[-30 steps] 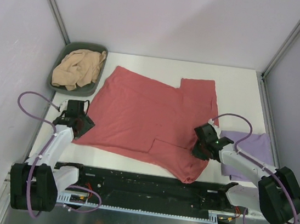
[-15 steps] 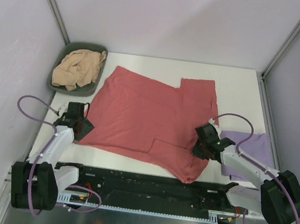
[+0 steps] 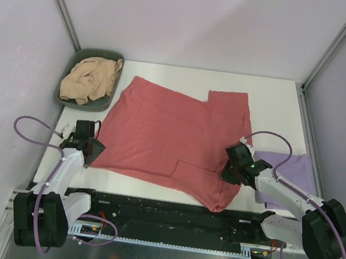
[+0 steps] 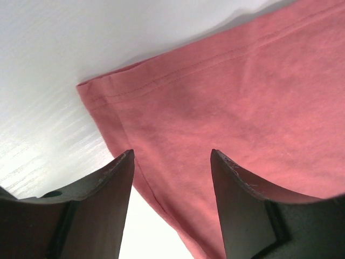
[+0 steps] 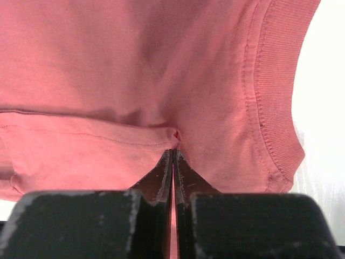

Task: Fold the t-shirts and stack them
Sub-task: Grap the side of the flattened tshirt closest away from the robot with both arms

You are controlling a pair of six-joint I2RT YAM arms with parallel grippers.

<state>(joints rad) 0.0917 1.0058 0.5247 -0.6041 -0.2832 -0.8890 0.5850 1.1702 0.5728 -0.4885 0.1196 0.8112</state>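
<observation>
While pinching red tee [image 3: 173,129] in right hand [image 5: 173,151], hovering released left hand [image 4: 171,156] over its corner; starting fold 1. Next: clench left, lift.

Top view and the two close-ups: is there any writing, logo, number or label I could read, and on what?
No readable text anywhere.
The salmon-red t-shirt, tan t-shirt and lavender t-shirt are plain, with no print or tag showing.
The dark green bin bears no label.
Anything on the black base rail is too small to read.

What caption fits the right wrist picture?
Right pincer shut on a fold of the red tee.
</observation>
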